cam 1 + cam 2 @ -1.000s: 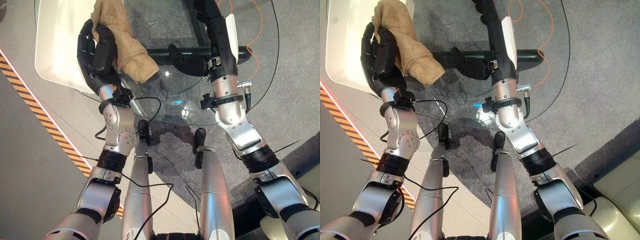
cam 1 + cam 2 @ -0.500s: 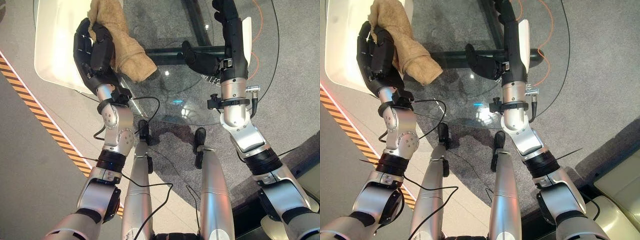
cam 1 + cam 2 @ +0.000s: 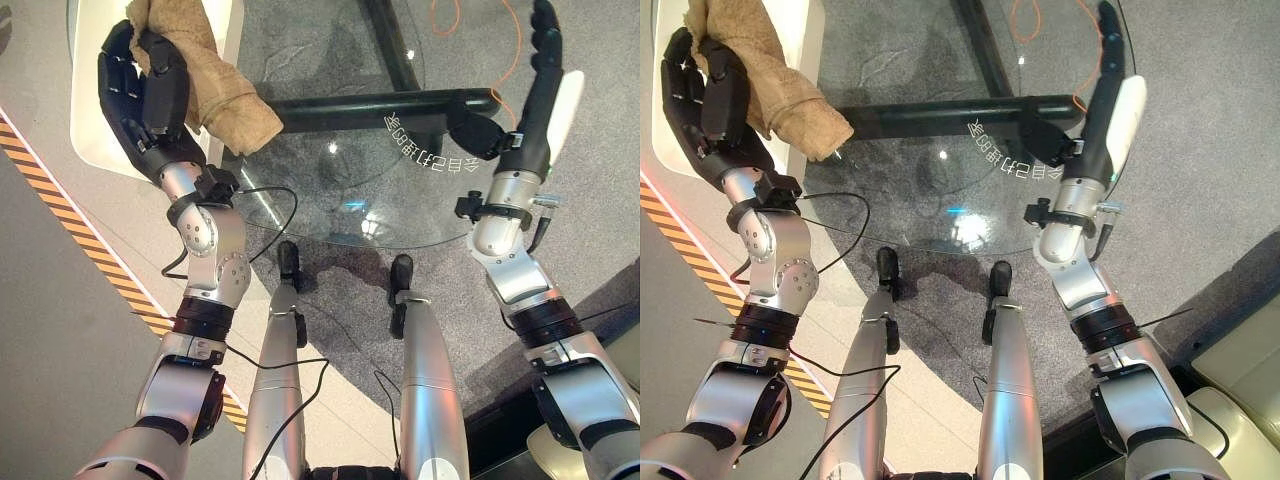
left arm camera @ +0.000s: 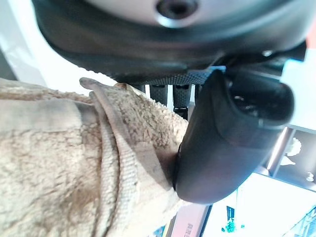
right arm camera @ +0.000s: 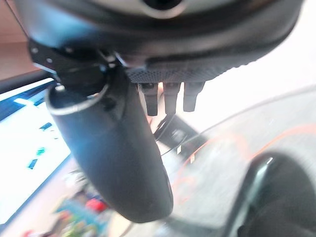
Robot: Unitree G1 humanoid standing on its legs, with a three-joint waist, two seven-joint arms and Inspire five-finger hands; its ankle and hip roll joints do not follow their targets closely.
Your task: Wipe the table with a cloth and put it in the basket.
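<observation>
- I take the round glass table (image 3: 340, 190) as my landmark; its far left edge meets a white basket (image 3: 95, 100), glossy and rounded.
- The tan terry cloth (image 3: 215, 95) hangs with its long axis running from above the basket's rim down and inward over the table's left part, its free end dangling above the glass.
- My left hand (image 3: 145, 95) is at the table's left edge, over the basket rim, fingers and thumb curled round the cloth's upper end. I judge the drop needs a short carry further off the table, into the basket.
- My right hand (image 3: 535, 70) is at the table's right edge, fingers straight, holding nothing.
</observation>
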